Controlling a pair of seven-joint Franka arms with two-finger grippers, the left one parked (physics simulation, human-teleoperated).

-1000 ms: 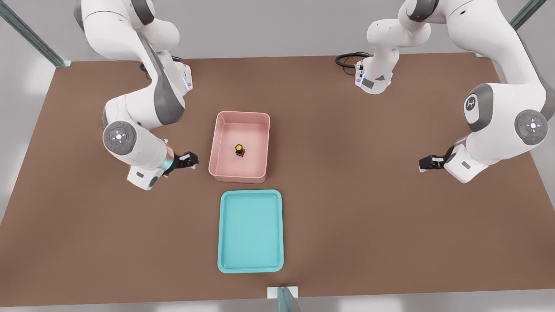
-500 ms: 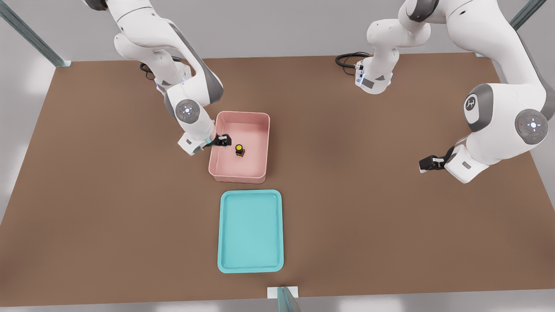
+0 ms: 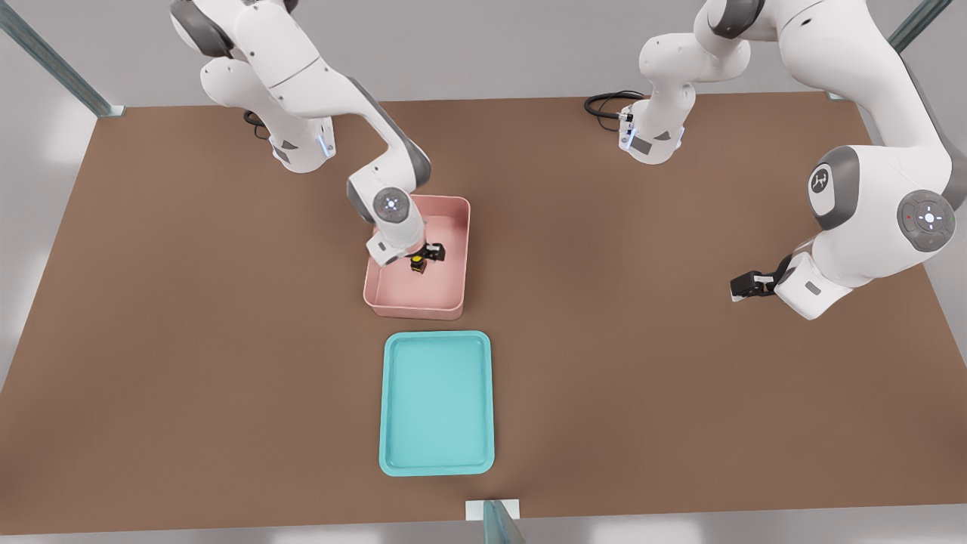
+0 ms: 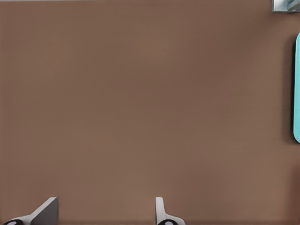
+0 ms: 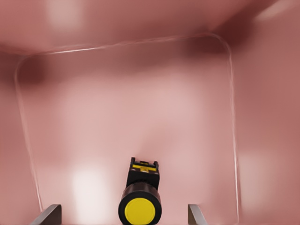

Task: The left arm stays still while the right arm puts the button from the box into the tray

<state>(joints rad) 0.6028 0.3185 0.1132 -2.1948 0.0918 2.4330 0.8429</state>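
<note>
The button (image 3: 416, 264) (image 5: 140, 207), a yellow round cap on a dark base, stands on the floor of the pale pink box (image 3: 453, 291) (image 5: 140, 108). My working gripper (image 3: 427, 254) (image 5: 124, 215) hangs inside the box, right over the button. In the right wrist view its two grey fingertips (image 5: 47, 214) stand wide apart, open, with the button between them and untouched. The turquoise tray (image 3: 393, 408) lies flat on the table just nearer the camera than the box; a strip of its rim (image 4: 296, 89) shows in the left wrist view.
The brown table (image 3: 642, 363) carries only the box and the tray. A black cable (image 3: 604, 102) coils at the far edge by an arm base. A metal post (image 3: 495, 521) stands at the near edge, and the parked arm (image 3: 831, 249) hangs at the front view's right.
My working arm has swung from the table at the front view's left of the box, over the box wall, and lowered into the box above the button. Button, box and tray have not moved.
</note>
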